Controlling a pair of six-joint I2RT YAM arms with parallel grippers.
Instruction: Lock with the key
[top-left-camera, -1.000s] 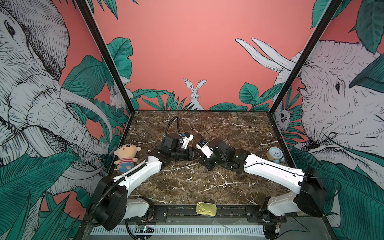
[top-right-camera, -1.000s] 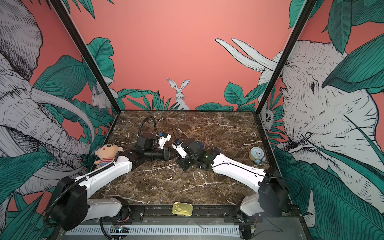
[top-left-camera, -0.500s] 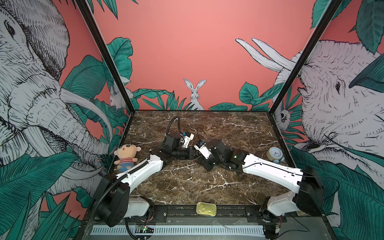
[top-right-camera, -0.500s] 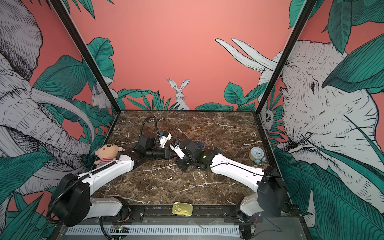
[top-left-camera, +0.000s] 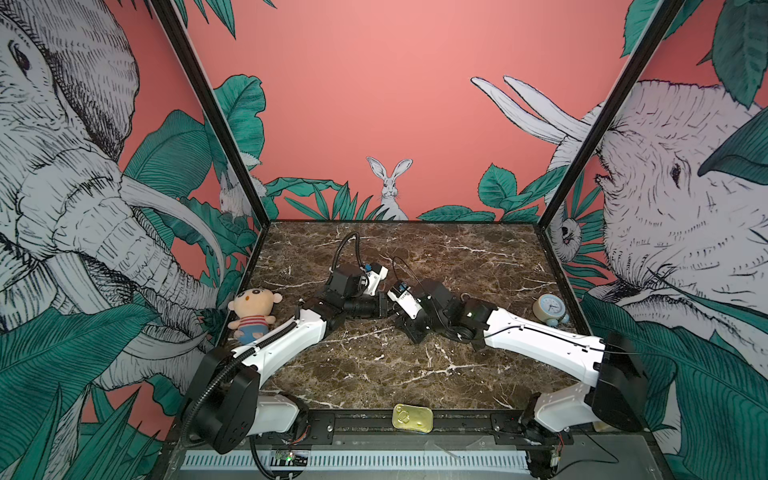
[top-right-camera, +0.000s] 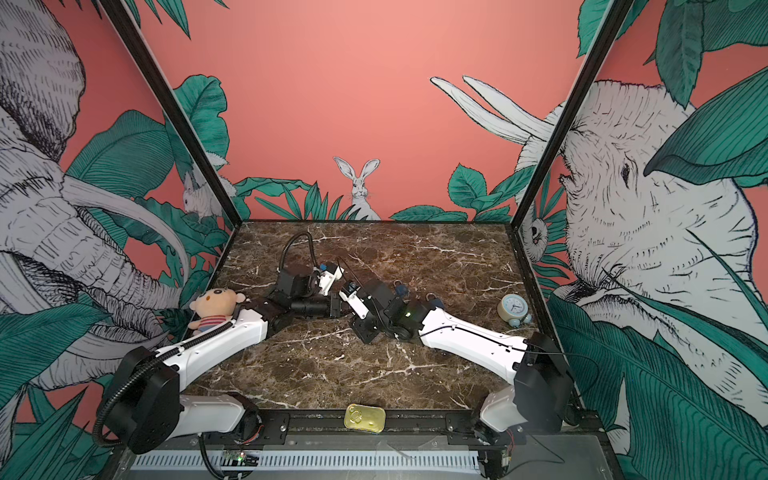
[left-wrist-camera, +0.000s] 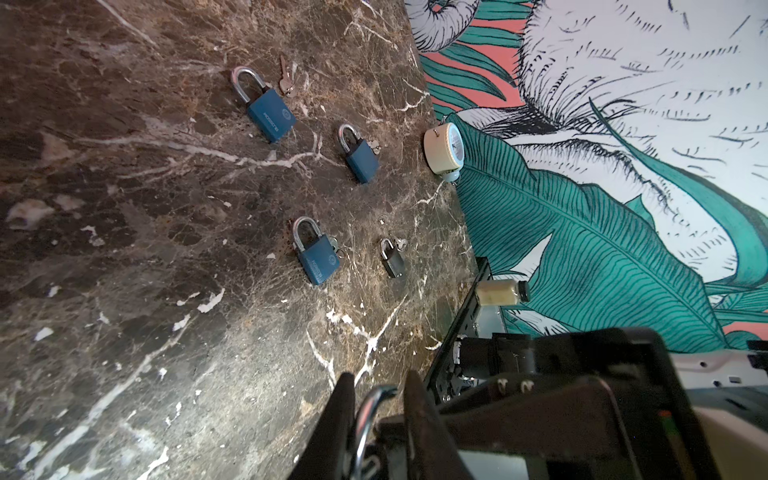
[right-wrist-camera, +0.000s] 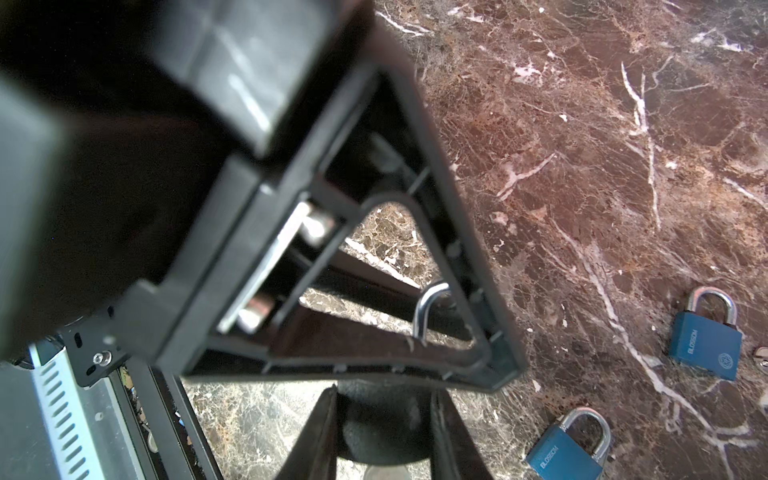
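Padlock (left-wrist-camera: 371, 409) sits over the middle of the brown marble desk (top-left-camera: 415, 374). Right tool (right-wrist-camera: 382, 391) is partly closed on its dark body (right-wrist-camera: 382, 428). Left tool (left-wrist-camera: 379, 380) has fingers (left-wrist-camera: 345, 415) close on each side of its silver loop (right-wrist-camera: 424, 311); I cannot tell if they squeeze. Three blue padlocks (left-wrist-camera: 272, 114) lie nearby on the desk, a key (left-wrist-camera: 286, 81) beside one.

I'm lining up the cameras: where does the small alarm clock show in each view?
Top view: alarm clock at the right edge of the table.
Top view: same spot.
Left wrist: beyond the blue padlocks, at the table's edge.
Right wrist: not in it.
Shared landmark: the big green painted leaf beside the clock.
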